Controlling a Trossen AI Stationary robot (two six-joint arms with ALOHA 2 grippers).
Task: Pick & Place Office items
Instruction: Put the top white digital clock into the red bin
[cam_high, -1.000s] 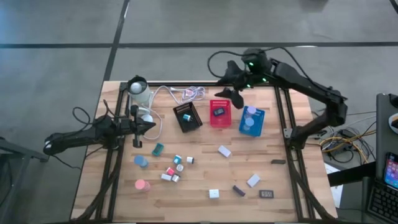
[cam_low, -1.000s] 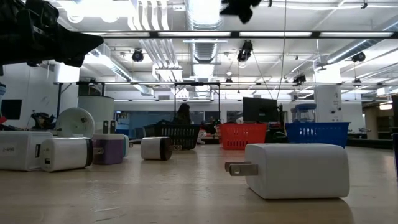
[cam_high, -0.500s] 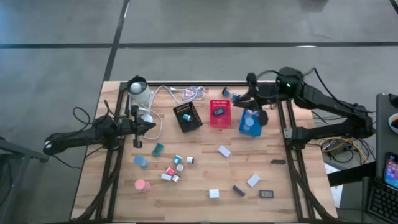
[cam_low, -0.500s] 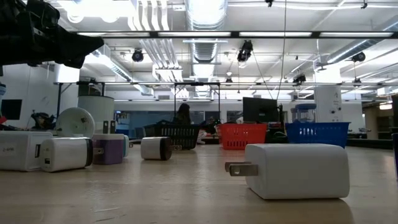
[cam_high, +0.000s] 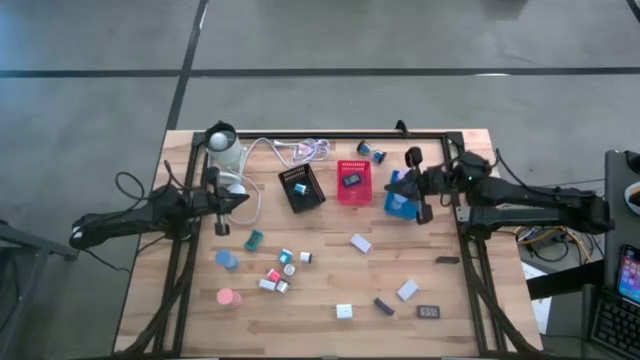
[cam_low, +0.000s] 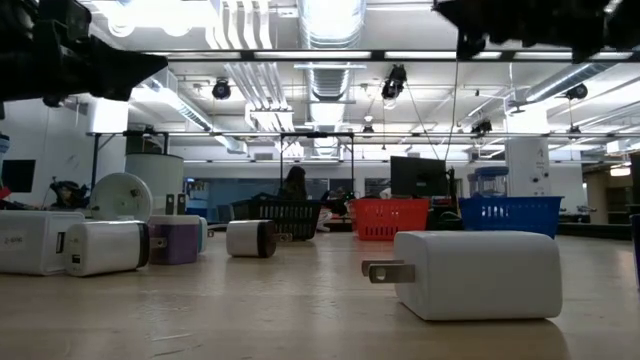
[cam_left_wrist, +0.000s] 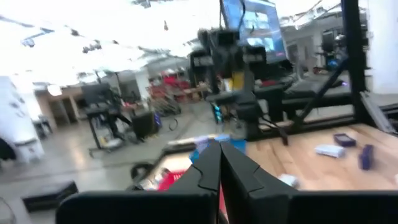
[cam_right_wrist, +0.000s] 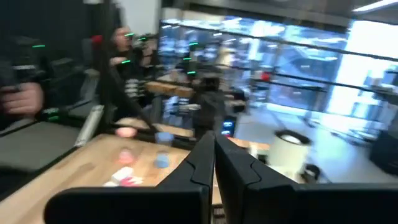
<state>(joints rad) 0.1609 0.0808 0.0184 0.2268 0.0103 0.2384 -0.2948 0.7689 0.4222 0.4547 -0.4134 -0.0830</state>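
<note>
High view has the right gripper (cam_high: 400, 180) stretched out high over the blue mesh tray (cam_high: 404, 197), fingers pinched shut on nothing. Left gripper (cam_high: 245, 200) sits near the table's left edge, also closed and empty. Office items (cam_high: 272, 266) are scattered across the wooden table (cam_high: 320, 280), mostly mid-table.

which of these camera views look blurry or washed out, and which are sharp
High view: sharp and evenly lit, small items on the table distinct. Low view: the near white charger block crisp, ceiling lights glaring. Left wrist view: smeared, upper part washed out, left gripper fairly clear. Right wrist view: background streaked with blur beyond the right gripper.
</note>
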